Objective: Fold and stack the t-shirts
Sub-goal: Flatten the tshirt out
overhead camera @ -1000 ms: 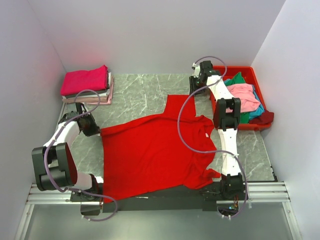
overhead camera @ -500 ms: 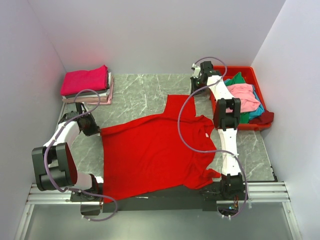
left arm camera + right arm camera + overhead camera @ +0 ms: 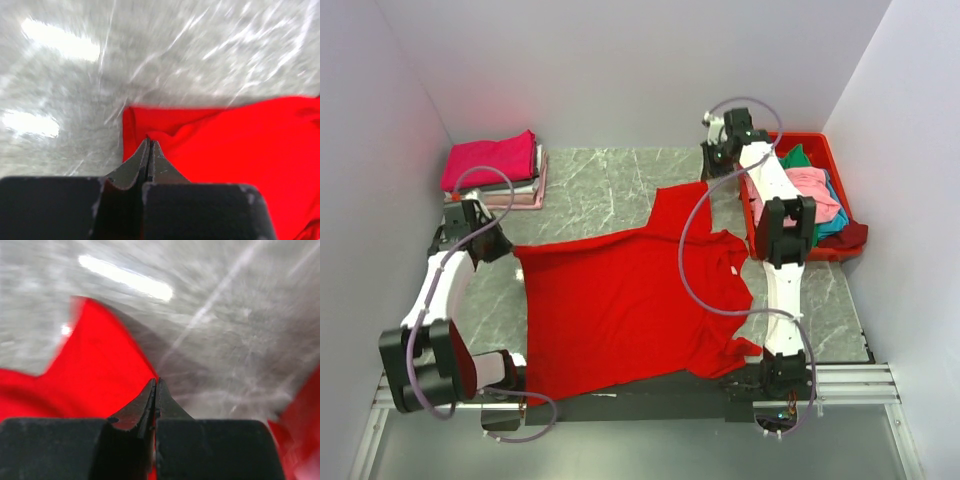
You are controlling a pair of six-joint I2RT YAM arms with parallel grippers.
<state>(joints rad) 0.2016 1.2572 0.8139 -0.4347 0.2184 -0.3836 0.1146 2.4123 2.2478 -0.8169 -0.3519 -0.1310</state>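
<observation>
Left tool [image 3: 149,144] pinches the red t-shirt [image 3: 630,300] corner, right tool [image 3: 155,384] pinches its far sleeve edge; open table [image 3: 600,190] between

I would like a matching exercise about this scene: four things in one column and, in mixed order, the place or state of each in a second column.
Things:
1. red t-shirt
2. folded stack
3. red bin
4. left hand

Places or states:
a. far right, holding loose shirts
b. shut, pinching a cloth corner
c. spread out in the middle
d. far left corner

Pairs: 1-c; 2-d; 3-a; 4-b
</observation>
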